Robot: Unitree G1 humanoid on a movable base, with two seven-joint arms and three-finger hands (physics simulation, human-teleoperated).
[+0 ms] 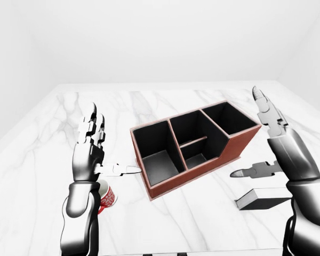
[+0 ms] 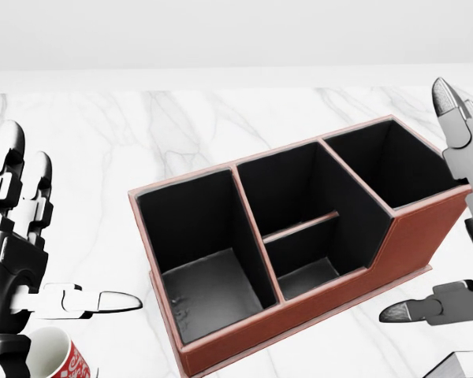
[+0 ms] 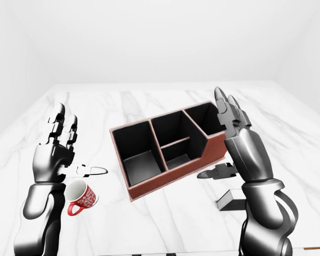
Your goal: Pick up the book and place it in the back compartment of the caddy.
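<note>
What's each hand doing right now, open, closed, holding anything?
Left hand: open, fingers up, holding nothing, above the mug.
Right hand: open, holding nothing, raised over the book beside the caddy.

Red-brown caddy [image 1: 194,146], black-lined, four open compartments, sits angled at centre of white marble table [image 1: 149,106]. Grey book [image 1: 261,198] lies flat near right, just beside caddy's near right end, apart from it.
</note>
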